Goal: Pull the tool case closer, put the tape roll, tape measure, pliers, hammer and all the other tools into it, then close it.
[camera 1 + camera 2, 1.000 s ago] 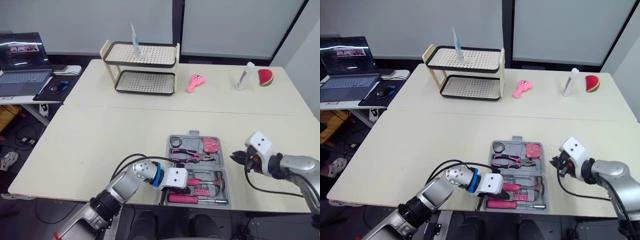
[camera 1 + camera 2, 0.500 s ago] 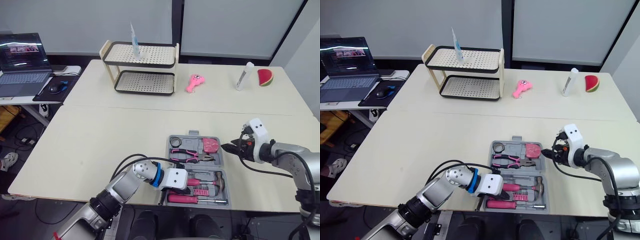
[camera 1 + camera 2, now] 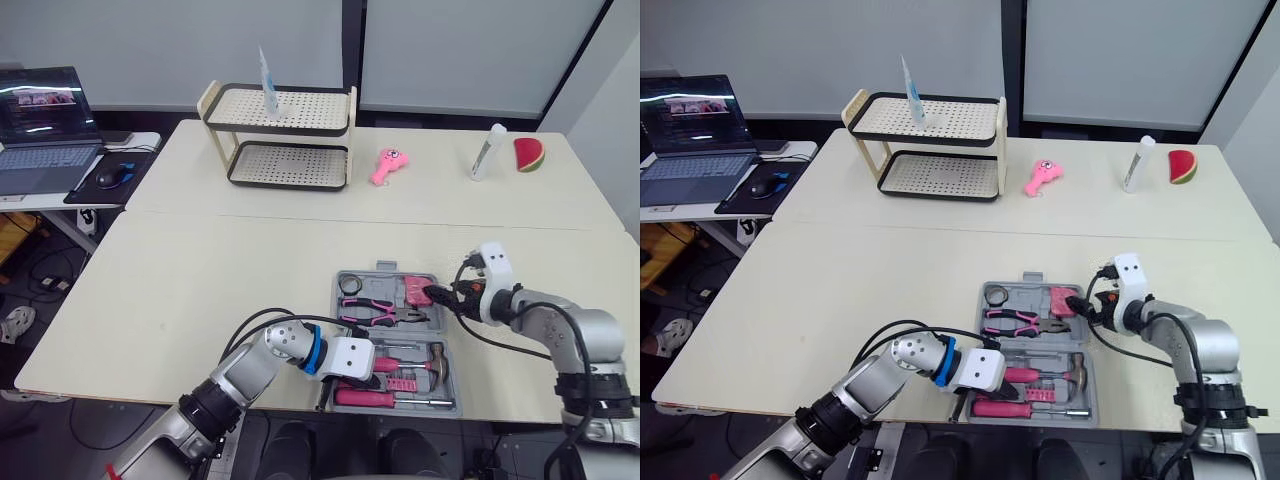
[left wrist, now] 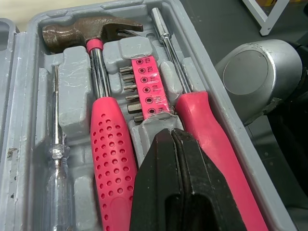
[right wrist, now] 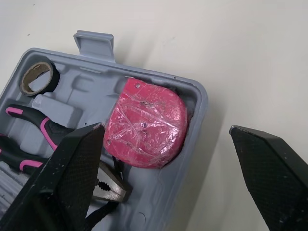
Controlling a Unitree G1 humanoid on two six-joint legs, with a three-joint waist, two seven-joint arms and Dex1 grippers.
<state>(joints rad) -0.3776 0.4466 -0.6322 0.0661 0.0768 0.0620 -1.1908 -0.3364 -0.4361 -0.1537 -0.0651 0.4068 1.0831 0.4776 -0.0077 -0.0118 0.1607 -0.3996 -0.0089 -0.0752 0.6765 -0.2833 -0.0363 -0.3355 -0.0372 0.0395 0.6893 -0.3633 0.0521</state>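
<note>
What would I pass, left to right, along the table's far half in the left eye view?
Rack → pink toy → white tube → watermelon slice

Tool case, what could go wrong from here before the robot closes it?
The left gripper, shut, sits inside the tool case over the bit holder; folding the case now would likely trap it. The open right gripper straddles the case's wall by the tape measure, so a careless move might knock that out.
</note>
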